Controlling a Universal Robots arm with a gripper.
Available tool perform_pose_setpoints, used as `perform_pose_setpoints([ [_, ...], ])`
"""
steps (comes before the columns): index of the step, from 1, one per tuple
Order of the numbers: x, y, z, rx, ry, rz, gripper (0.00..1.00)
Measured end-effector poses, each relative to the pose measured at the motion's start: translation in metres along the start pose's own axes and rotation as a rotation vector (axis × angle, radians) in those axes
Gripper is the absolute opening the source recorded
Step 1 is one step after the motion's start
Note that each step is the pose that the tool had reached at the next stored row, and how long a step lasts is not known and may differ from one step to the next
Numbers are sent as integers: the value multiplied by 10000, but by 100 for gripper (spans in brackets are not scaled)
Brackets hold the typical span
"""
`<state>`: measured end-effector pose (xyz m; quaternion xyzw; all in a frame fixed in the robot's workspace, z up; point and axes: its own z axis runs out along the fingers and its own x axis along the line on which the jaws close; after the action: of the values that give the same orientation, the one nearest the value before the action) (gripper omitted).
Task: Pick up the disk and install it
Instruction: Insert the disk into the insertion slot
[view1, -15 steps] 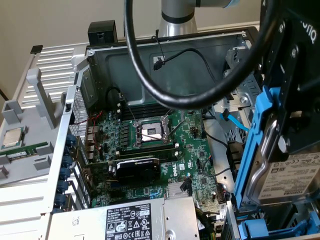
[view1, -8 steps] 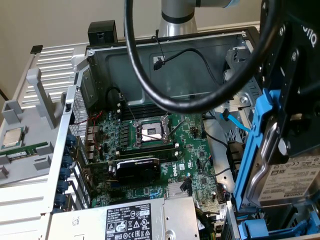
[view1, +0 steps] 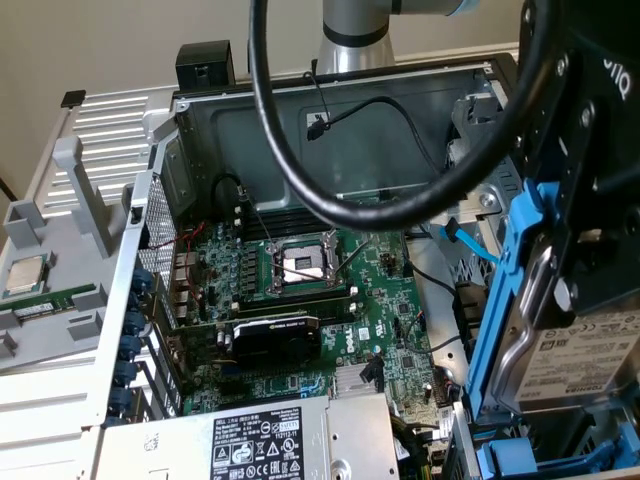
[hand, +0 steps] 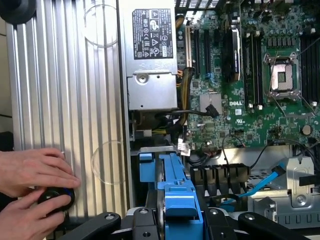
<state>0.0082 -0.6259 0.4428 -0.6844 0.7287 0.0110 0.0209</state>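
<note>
1. The computer case (view1: 260, 140) lies open. In the exterior view it takes up the middle of the scene.

2. The grey ribbed panel (view1: 110, 120) sits at 9 o'clock of the case in the exterior view.

3. The motherboard (view1: 390, 300) covers the case floor. The power supply (view1: 260, 440), with its white-on-black label, lies at 6 o'clock of the motherboard.

4. A thick black cable (view1: 380, 212) loops down from 12 o'clock, in front of the case's rear wall.

5. The gripper (hand: 175, 227) is clenched on the disk (view1: 585, 365). In the wrist view the blue carrier frame sits squarely between the two black finger linkages.

6. Disk position: 4 o'clock in the exterior view. It stands upright on edge, directly under the black gripper body, at the case's drive-bay side. The white barcode label faces the exterior camera and the blue frame runs along its 9 o'clock edge. Whether its lower edge touches the bay cannot be determined.

7. The processor socket (view1: 303, 262) lies open at the centre of the motherboard, well apart from the disk.

8. A person's hands (hand: 30, 167) rest on the ribbed panel, around a small round black object (hand: 55, 198).

9. A processor chip (view1: 25, 275) lies on the panel at 9 o'clock.
</note>
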Motion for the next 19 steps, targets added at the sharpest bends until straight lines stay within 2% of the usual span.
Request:
perform_pose_setpoints([
  [11, -8, 1, 5, -9, -2, -177, 37],
  [15, -10, -37, 8, -40, -1, -205, 37],
  [19, -10, -37, 28, -59, 0, -211, 37],
])
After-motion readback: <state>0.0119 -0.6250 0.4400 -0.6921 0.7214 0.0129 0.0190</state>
